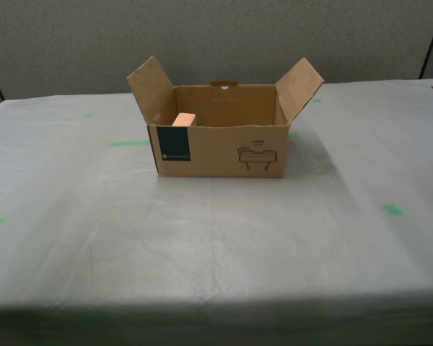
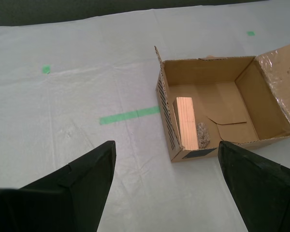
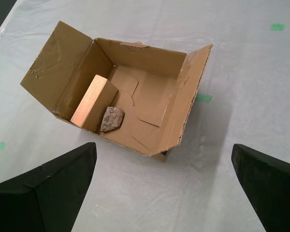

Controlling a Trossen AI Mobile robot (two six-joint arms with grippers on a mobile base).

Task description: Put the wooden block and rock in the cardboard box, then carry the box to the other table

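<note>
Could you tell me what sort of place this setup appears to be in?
Probably an office or lab test area: a table under wrinkled light grey covering with green tape marks, a grey fabric partition behind, and a cardboard box.

My first gripper (image 3: 164, 186) showed as two matte black fingers (image 3: 48, 193), broad, flat-faced and wedge-shaped, with a shallow moulded step along one upper edge. My second gripper (image 2: 166, 186) had the same plain black fingers (image 2: 72, 188), one with a small notch in its top edge; no cables, screws or markings showed
</note>
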